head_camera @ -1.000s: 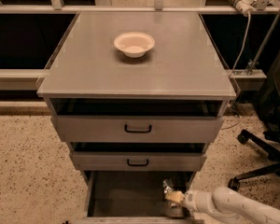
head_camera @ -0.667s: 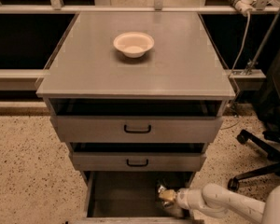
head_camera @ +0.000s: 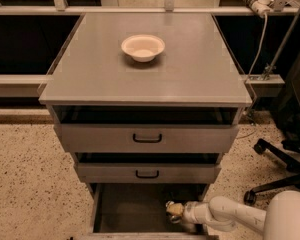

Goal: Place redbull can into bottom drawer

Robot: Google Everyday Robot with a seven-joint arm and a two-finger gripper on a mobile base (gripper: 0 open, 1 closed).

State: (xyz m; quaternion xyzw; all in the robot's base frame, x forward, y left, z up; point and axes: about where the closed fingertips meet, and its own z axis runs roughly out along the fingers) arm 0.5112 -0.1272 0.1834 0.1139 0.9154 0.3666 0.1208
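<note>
Redbull can: I cannot make it out as a separate item. Only a small yellowish-and-dark lump shows at the gripper's tip, low inside the bottom drawer.

Item 1, bottom drawer [head_camera: 132, 209]: lowest of 3, pulled out toward me. Its grey floor shows bare from the left wall across to the gripper. The front lip runs along the lower edge of view, and the middle drawer's front overhangs its back part.

Item 2, gripper [head_camera: 173, 210]: inside the bottom drawer, toward 4 o'clock of the drawer floor and near the right wall. It points toward 9 o'clock. Open or closed: cannot tell.

Item 3, arm [head_camera: 225, 215]: white and rounded, it enters from 4 o'clock and crosses the drawer's right edge.

Item 4, middle drawer [head_camera: 110, 174] and top drawer [head_camera: 100, 138]: shallow, each with 1 black handle and a dark gap above its front.

Item 5, cabinet top [head_camera: 140, 81]: a flat grey slab whose edges overhang the drawer stack on both sides.

Item 6, beige bowl [head_camera: 143, 47]: upright on the cabinet top toward 12 o'clock, well in from every edge.

Item 7, office chair base [head_camera: 277, 179]: black with castors, on the floor at 3 o'clock of the cabinet and just above the arm.

Item 8, speckled floor [head_camera: 25, 184]: an open stretch at 9 o'clock of the drawers.
</note>
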